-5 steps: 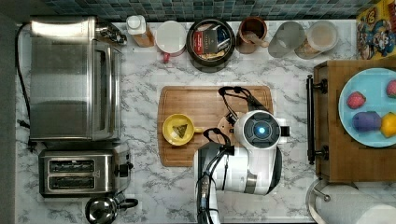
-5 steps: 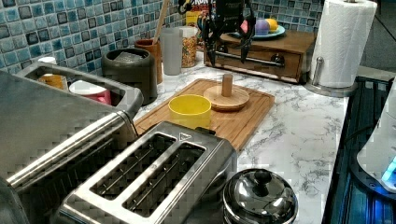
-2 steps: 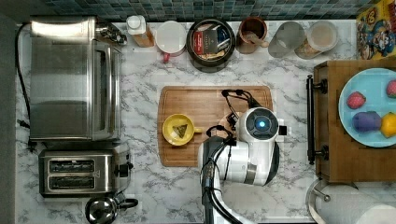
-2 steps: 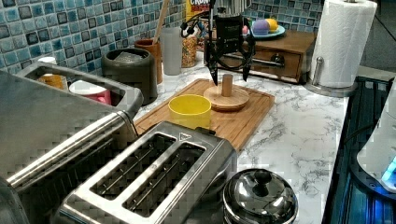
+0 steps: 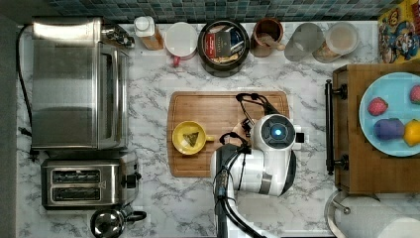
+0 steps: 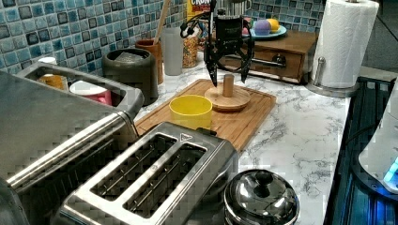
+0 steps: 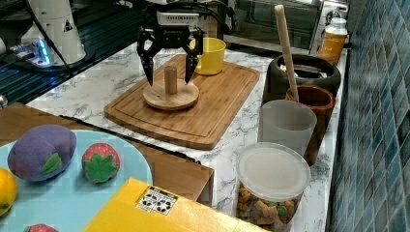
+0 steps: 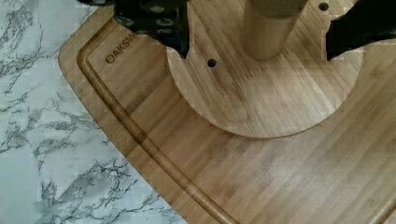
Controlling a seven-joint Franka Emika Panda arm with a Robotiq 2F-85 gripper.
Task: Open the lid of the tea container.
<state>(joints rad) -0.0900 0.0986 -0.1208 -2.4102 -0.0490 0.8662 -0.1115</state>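
The tea container (image 5: pixel 223 68) is a round black canister at the back of the counter, uncovered in the top view, with red and dark sachets inside; it also stands in the left view (image 6: pixel 130 72). A round wooden lid (image 6: pixel 230 99) with an upright knob (image 7: pixel 169 79) lies flat on the cutting board (image 5: pixel 208 104). My gripper (image 6: pixel 229 83) hangs open straight over it, one finger on each side of the knob and neither touching it. The wrist view has the disc (image 8: pixel 271 98) close below and the knob between the two dark fingertips (image 8: pixel 168 32).
A yellow bowl (image 5: pixel 189 137) sits on the board beside the lid. A white mug (image 5: pixel 181 39), a brown utensil jar (image 5: pixel 266 34) and frosted jars (image 5: pixel 303 42) flank the canister. A toaster oven (image 5: pixel 74 84) and toaster (image 5: pixel 81 181) fill the top view's left; a wooden drawer unit (image 5: pixel 346 129) stands on the top view's right.
My gripper has come down and over the lid, from well above the board to level with the knob, staying open. The lid and canister have not moved.
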